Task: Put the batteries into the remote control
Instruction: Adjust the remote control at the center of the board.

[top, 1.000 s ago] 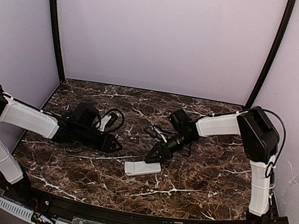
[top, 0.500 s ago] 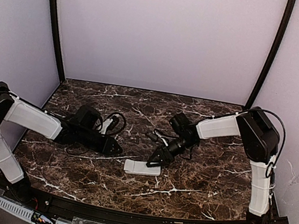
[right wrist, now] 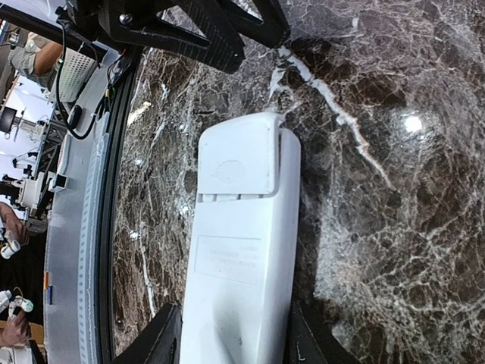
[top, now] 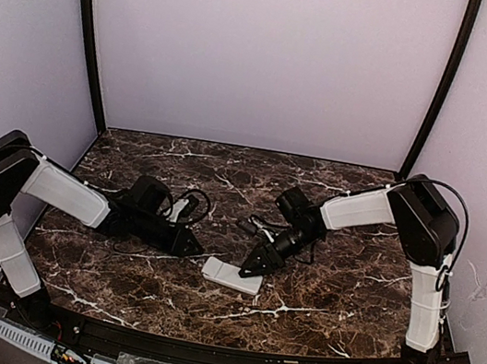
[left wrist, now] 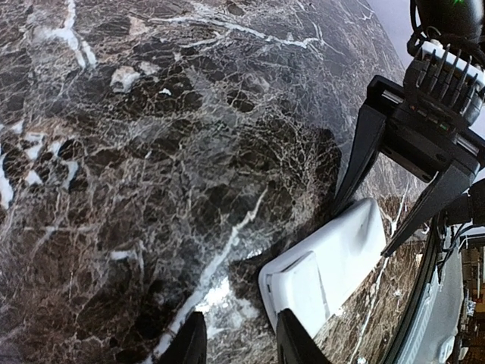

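While right pincer [top: 254, 262] grips remote [right wrist: 242, 227], centred (upturned)

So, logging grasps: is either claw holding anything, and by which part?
The right claw grips the remote by its sides, at the end opposite the cover; left claw empty.

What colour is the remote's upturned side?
Plain white remote control, no buttons showing; clearest in the right wrist view.

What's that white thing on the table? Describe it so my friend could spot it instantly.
Find the dark marble table, then its front middle, where the left claw and right claw nearly meet. There lies the remote control: a slim plain-white bar, back up, unlike the black claws beside it.
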